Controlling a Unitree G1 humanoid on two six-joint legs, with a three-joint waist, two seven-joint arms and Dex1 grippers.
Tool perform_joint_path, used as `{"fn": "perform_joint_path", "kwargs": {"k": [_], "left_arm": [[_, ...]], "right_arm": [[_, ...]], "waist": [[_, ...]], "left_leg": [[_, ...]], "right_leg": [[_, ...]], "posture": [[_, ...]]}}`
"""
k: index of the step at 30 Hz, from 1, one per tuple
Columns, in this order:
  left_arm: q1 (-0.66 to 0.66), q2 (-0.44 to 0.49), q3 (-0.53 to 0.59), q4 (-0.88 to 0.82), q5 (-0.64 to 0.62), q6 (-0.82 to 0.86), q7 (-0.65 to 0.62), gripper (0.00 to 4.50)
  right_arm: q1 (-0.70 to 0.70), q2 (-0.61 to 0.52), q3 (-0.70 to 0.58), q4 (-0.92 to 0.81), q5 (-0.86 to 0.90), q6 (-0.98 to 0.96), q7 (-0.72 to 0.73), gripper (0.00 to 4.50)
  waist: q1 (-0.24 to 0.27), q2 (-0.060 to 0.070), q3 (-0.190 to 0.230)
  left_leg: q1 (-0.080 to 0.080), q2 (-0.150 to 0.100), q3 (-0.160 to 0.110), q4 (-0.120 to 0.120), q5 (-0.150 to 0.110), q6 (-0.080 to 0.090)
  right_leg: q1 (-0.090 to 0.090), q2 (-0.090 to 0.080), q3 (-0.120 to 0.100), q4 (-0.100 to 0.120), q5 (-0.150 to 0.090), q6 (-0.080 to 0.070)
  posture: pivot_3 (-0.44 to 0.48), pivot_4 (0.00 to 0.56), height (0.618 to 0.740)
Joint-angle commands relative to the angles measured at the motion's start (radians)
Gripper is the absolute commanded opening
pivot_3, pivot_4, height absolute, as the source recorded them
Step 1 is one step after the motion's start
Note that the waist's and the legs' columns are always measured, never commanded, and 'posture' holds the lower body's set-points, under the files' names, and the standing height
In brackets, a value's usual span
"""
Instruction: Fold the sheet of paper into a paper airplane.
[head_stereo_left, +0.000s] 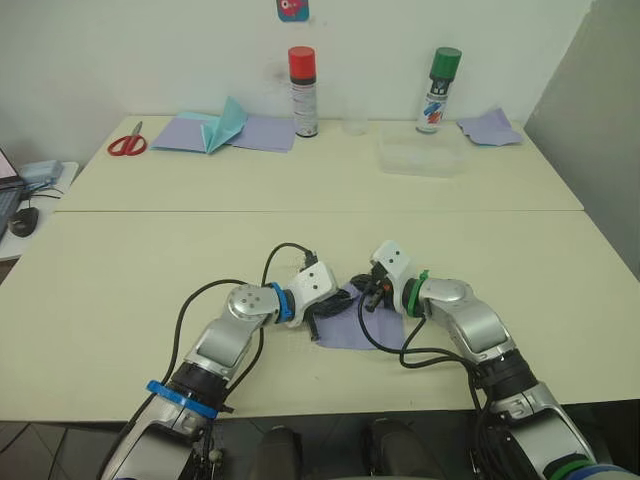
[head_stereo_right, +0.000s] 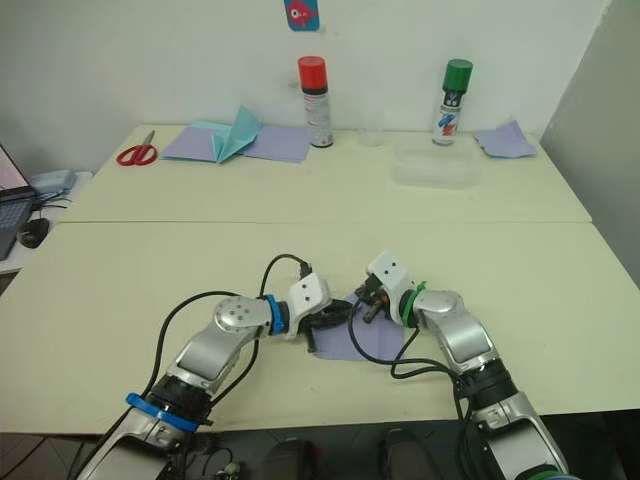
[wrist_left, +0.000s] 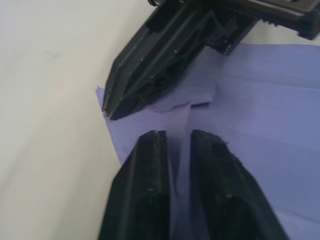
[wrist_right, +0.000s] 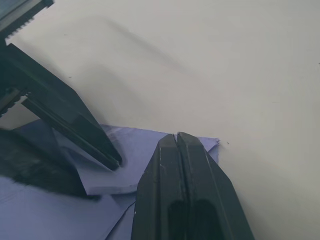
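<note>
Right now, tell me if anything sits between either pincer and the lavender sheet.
Nothing visible does. The left pincer has a raised fold of the lavender sheet between its parted fingers, and the right pincer, fingers together, rests at its corner.

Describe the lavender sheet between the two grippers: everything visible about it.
The sheet of paper is thin, lavender and creased, lying near the front edge of the table with a folded flap at one corner. The left gripper has a raised ridge of it between its parted fingers. The right gripper, fingers together, presses its tip on the folded corner. The rest lies flat.
</note>
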Motion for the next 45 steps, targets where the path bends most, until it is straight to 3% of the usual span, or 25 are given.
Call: {"fn": "perform_joint_path", "kwargs": {"k": [1, 6, 11, 17, 23, 34, 41, 45], "left_arm": [[0.036, 0.039, 0.051, -0.117, -0.063, 0.055, -0.029, 2.35], [0.08, 0.128, 0.177, -0.196, -0.198, 0.188, -0.068, 3.95], [0.045, 0.126, 0.26, -0.138, -0.251, 0.236, -0.028, 3.95], [0.024, 0.011, 0.226, -0.155, -0.245, 0.249, 0.064, 2.0], [0.035, -0.026, 0.153, -0.108, -0.176, 0.222, 0.115, 0.03], [0.034, -0.013, 0.015, 0.005, -0.028, 0.135, 0.118, 0.01], [0.03, -0.014, 0.01, 0.033, -0.011, 0.116, 0.111, 0.01], [0.033, -0.01, 0.012, 0.034, -0.009, 0.113, 0.105, 0.01]], "right_arm": [[0.029, -0.002, 0.025, 0.007, -0.013, 0.02, -0.001, 0.0], [0.029, -0.001, 0.029, 0.004, -0.014, 0.018, 0.002, 0.0], [0.024, -0.002, 0.035, 0.007, -0.016, 0.009, 0.01, 0.0], [0.022, -0.003, 0.039, 0.004, -0.015, 0.009, 0.015, 0.0], [0.031, -0.006, 0.042, -0.012, -0.013, 0.015, 0.014, 0.0], [0.052, -0.014, 0.052, -0.062, -0.01, 0.027, 0.02, 0.0], [0.057, 0.014, 0.043, -0.127, 0.035, 0.032, 0.045, 0.0], [0.046, 0.028, 0.051, -0.081, 0.006, 0.031, 0.016, 0.0]], "waist": [[-0.001, 0.0, 0.0], [-0.003, 0.0, 0.001], [-0.004, 0.0, 0.001], [-0.004, 0.0, 0.001], [-0.005, 0.0, 0.001], [-0.002, -0.001, 0.001], [0.0, -0.001, 0.001], [0.0, -0.001, 0.001]], "left_leg": [[0.0, 0.0, 0.0, -0.001, 0.0, 0.0], [0.0, 0.0, -0.001, -0.003, 0.0, 0.0], [0.0, 0.0, -0.002, -0.003, 0.0, 0.0], [0.0, -0.001, 0.0, -0.003, 0.0, 0.0], [0.0, -0.001, -0.001, -0.004, 0.0, 0.0], [0.0, -0.001, -0.001, -0.003, 0.0, 0.0], [0.001, -0.001, -0.001, -0.003, 0.0, 0.0], [0.001, -0.001, -0.001, -0.003, 0.0, 0.0]], "right_leg": [[0.0, 0.0, 0.0, 0.0, 0.0, 0.0], [-0.002, 0.0, 0.0, 0.0, -0.001, -0.002], [-0.002, 0.0, -0.001, 0.0, -0.002, -0.003], [-0.002, 0.0, 0.0, 0.0, -0.001, -0.002], [-0.002, 0.001, 0.0, 0.0, -0.001, -0.002], [0.0, 0.001, 0.0, 0.0, -0.001, -0.002], [0.0, 0.001, 0.0, 0.001, -0.001, -0.002], [0.0, 0.001, 0.0, 0.001, -0.001, -0.002]], "posture": [[0.0, 0.15, 0.74], [0.0, 0.15, 0.74], [0.0, 0.15, 0.74], [0.0, 0.15, 0.74], [0.0, 0.15, 0.74], [0.0, 0.15, 0.74], [0.0, 0.15, 0.74], [0.0, 0.15, 0.74]]}}
